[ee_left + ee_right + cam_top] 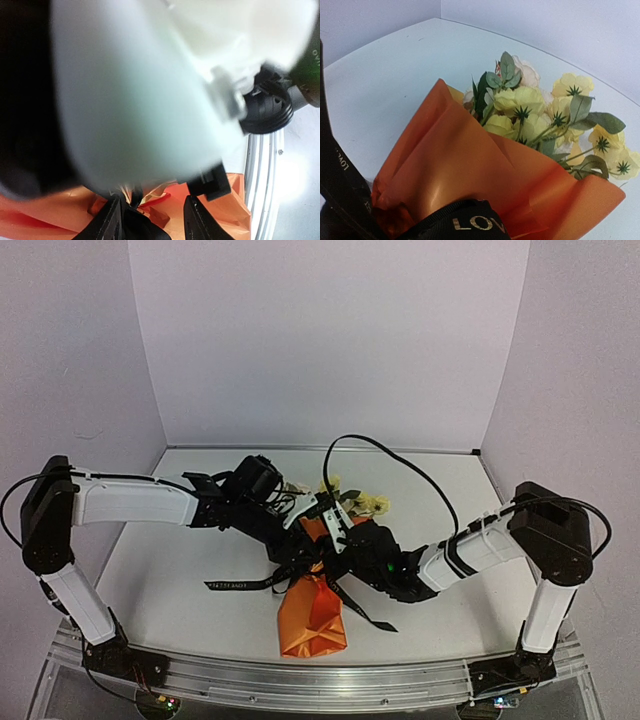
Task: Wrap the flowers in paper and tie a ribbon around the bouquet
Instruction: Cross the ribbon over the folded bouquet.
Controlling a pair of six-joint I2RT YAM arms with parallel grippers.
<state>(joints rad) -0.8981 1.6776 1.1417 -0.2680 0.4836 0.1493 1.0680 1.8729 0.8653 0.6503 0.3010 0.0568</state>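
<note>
A black ribbon (470, 222) with gold lettering crosses the right wrist view closest to the lens, wrapped over orange paper (460, 165). The bouquet (312, 618) lies lengthwise at the middle of the white table (170, 570). Its folded end faces the arms, and its yellow flowers (368, 504) point toward the back wall, slightly right. The left pincer (152, 220) stands over the bouquet's waist, fingers parted either side of the ribbon, gripping nothing. The right pincer (330, 532), just beside it, is clenched. What it pinches cannot be seen.
</note>
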